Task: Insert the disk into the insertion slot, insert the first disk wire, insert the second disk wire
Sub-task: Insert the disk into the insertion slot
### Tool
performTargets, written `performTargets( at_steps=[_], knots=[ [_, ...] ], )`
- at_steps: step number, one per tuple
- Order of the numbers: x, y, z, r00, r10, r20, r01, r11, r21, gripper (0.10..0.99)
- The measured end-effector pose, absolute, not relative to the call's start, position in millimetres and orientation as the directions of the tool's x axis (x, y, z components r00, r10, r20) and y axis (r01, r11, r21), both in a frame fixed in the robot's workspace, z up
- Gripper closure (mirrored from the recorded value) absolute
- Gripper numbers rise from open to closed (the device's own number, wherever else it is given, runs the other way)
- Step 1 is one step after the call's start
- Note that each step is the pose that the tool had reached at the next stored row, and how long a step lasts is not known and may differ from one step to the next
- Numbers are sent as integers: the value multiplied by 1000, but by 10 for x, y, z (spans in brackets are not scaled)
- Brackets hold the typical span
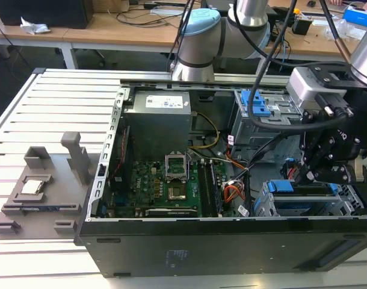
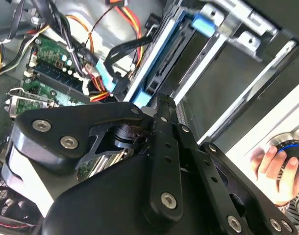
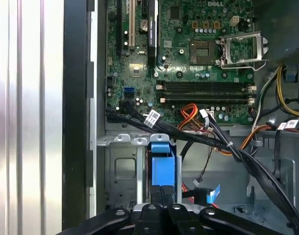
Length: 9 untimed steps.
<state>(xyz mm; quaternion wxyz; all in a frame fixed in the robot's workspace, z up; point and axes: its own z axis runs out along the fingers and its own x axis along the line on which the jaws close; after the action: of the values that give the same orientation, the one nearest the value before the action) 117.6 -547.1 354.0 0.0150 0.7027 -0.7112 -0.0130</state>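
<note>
Gripper point(image 1: 308, 172) is at the exterior view's right end of the open PC case point(image 1: 189, 247), over the near corner bay. Jaws look closed: in the first wrist view the two fingertips point(image 3: 157, 195) sit side by side with only a hairline gap. They touch the end of the disk point(image 3: 162, 164)'s blue carrier. Can't tell if they pinch it or just press on it.

Disk point(image 1: 292, 188) stands on edge inside the slot point(image 1: 304, 208), blue frame showing at the end nearest the motherboard point(image 1: 165, 186). In the second wrist view the carrier point(image 2: 139, 81) runs along the grey slot rails point(image 2: 223, 41), with the gripper point(image 2: 152, 105) at its end.

Black cable bundle point(image 3: 188, 134) crosses just above the slot point(image 3: 122, 166), with orange and red wires point(image 3: 188, 111) beside it. A loose black connector with a blue tab point(image 3: 208, 195) lies on the case floor just beside the fingertips, not plugged into the disk.

Taller bay with the blue latch point(image 1: 260, 108) is further back. Grey fixture point(image 1: 39, 192) sits on the slatted table point(image 1: 51, 108), exterior view's left.

A person's hand point(image 2: 273, 169) rests on a round knob point(image 2: 289, 149) outside the case.
</note>
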Motion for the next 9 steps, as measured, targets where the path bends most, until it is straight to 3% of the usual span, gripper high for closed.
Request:
performTargets(
  at_steps=[9],
  knots=[
    [1359, -5470, 3529, -12, -1000, 3, -999, 12, 40, 980]
  ],
)
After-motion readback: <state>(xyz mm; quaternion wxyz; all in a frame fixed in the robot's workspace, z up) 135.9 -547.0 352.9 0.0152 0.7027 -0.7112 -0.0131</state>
